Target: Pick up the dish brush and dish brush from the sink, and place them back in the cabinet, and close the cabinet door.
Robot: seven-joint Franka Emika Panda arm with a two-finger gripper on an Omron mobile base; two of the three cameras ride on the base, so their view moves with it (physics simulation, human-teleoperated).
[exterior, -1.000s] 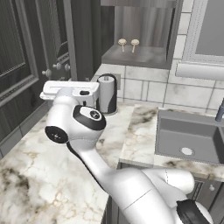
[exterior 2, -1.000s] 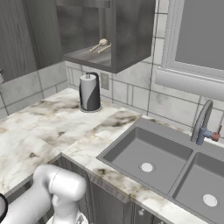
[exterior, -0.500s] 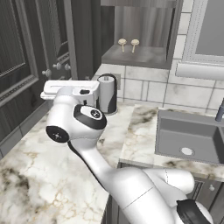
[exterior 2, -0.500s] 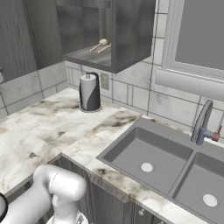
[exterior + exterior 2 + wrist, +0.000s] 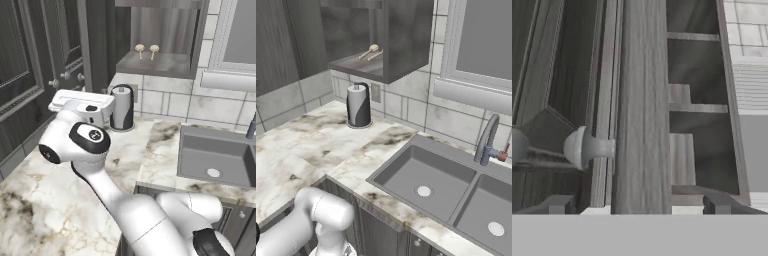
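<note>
Both 2 dish brushes point(image 5: 147, 50) lie in the cabinet point(image 5: 406, 45), the sink point(image 5: 426, 175) is empty, and only the cabinet door point(image 5: 643, 100), right ahead of the gripper point(image 5: 637, 206) with fingers apart, is left to close.

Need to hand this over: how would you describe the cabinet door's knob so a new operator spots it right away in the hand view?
Start at the open wall cabinet with its streaked grey interior. Go left to the tall dark cabinet door, seen edge-on. The knob sticks out from its left face: a small, pale grey, rounded mushroom shape on a short stem, unlike the flat wood-grain panels around it.
</note>
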